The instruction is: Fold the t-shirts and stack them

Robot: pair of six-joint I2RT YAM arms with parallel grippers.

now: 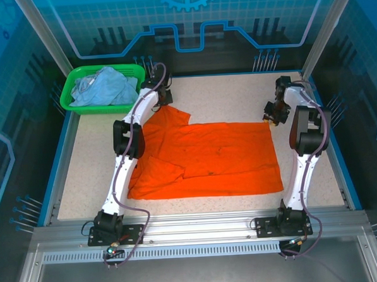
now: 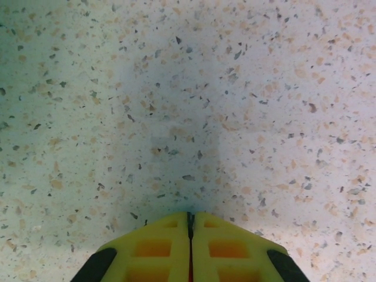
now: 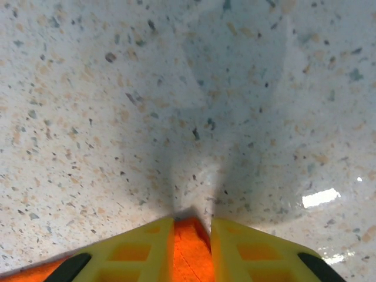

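**Desk:** How will the cloth handle from where you sit?

**Operator:** The orange t-shirt (image 1: 208, 159) looks thin, soft and light, with no stiffness of its own. It lies spread flat on the worktop (image 1: 88, 159), and one part near my left arm is already doubled over. I expect it to sag and drag if I lift it by one point, so I want two corners taken together. The far edge suits me, with one corner under each hand.

**Desk:** And the hands?

**Operator:** The left hand (image 2: 190, 216) has its fingers pressed together. A thin orange-red sliver shows between them, which I take for a pinch of cloth. The right hand (image 3: 191, 222) has a fold of orange filling the gap between its fingers. I read that as the corner, though I cannot say how firmly, if at all, the fingers grip it. Beyond both hands is only bare speckled worktop.

**Desk:** Arm pose?

**Operator:** Both arms are reached well out, with their wrists bent down to the surface. In the overhead view the left hand (image 1: 166, 99) sits at the shirt's far left corner, and its arm crosses over the cloth. The right hand (image 1: 272, 116) is at the far right corner. The pale blue t-shirt (image 1: 106, 85) lies crumpled in the green basket (image 1: 68, 102), just left of my left hand.
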